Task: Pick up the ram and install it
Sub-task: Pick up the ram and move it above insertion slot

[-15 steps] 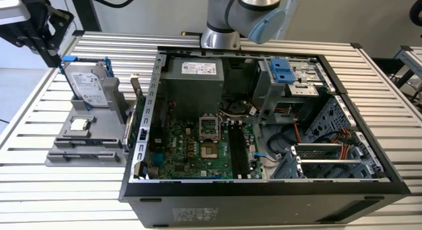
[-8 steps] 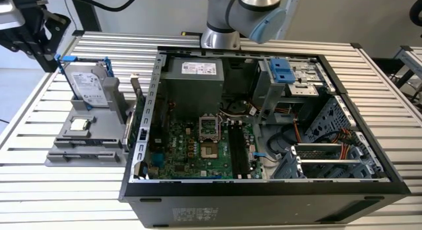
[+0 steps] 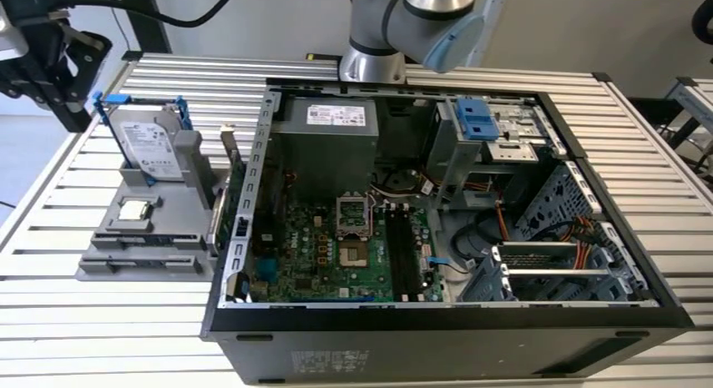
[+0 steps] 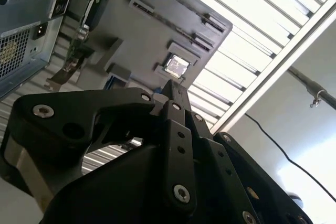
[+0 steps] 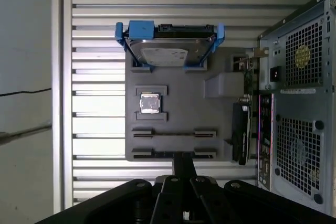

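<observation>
Exterior view shows the gripper hanging above the slatted table at the view's upper left, just beside the blue-bracketed drive that stands upright at the far end of a gray tray. In both wrist views its fingers are drawn together, tip against tip, over the tray's near edge, apart from the parts below. The ram appears in the first wrist view as a thin dark strip resting on edge between two pairs of gray clips on the tray, in the row next to the square silver chip; its chips and label cannot be made out from here. A second clip row lies closer to the fingertips, partly hidden by them. A dark card stands along the tray's side nearest the open case, which lies on its side with the green board exposed.
</observation>
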Robot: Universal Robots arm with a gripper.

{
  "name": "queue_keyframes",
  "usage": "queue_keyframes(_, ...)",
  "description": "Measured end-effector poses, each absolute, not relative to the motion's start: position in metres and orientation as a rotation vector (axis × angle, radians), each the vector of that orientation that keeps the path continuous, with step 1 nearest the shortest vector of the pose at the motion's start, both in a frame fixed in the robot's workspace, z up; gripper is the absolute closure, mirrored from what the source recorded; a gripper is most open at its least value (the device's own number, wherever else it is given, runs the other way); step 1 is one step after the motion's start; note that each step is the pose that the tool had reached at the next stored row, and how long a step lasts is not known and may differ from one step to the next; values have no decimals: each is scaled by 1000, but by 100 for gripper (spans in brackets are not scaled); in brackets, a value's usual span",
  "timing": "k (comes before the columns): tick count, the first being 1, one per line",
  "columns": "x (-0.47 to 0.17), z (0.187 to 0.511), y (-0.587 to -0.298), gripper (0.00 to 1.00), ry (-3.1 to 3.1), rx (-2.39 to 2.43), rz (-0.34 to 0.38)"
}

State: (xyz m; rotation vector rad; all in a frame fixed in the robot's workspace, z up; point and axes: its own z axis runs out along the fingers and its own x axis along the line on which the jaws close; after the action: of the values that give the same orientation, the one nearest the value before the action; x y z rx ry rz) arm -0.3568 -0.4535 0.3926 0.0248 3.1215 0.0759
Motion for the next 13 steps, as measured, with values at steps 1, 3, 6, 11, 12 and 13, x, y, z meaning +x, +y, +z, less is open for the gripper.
queue_keyframes(1, -357, 393, -455, 100, 3122, 24, 76)
queue_keyframes(3, -357, 393, -459, 100, 3122, 24, 76)
queue_keyframes(6, -358, 393, -463, 100, 3122, 23, 76)
queue_keyframes(11, -358, 393, -471, 100, 3122, 21, 76)
queue_keyframes(12, -359, 393, -472, 100, 3122, 21, 76)
queue_keyframes(13, -359, 393, -473, 100, 3122, 21, 76)
